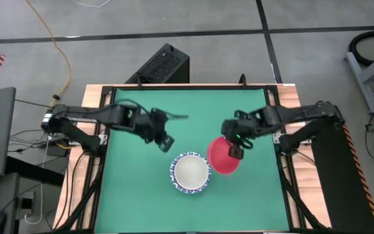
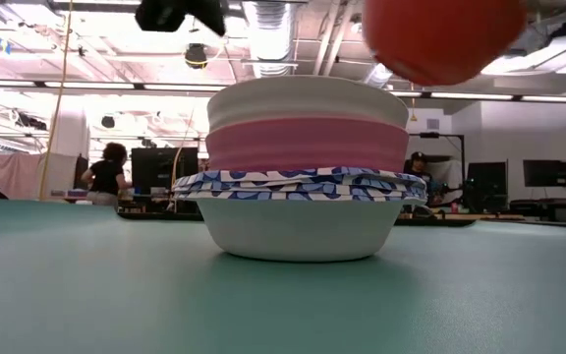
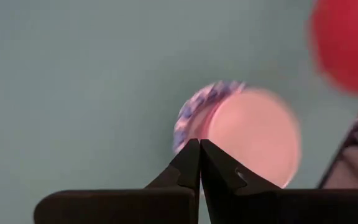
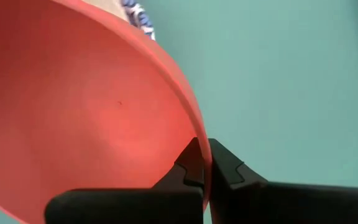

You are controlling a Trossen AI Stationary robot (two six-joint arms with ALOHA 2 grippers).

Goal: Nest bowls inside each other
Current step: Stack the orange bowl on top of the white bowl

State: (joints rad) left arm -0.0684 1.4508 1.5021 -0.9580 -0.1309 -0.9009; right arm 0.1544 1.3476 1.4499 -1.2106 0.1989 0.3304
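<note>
We see right tool (image 4: 202,163) pinching red bowl (image 1: 223,156) by rim, aloft beside stack (image 1: 190,173) on worktop (image 1: 135,195). Left tool (image 1: 165,142) pressed together, empty. Risk: thin rim pinch slips, bowl tilts, clips stack rim.

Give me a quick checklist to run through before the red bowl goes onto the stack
1. Grip: right gripper shut on the red bowl rim: ok.
2. Bowl clear of the table: held aloft in the low view: ok.
3. Over the stack: the bowl hangs beside it, not yet above: not ok.
4. Cream-white bowl on top is empty: ok.
5. Left gripper shut, empty, hovering up-left of the stack: ok.
6. Stack sits level: ok.
</note>
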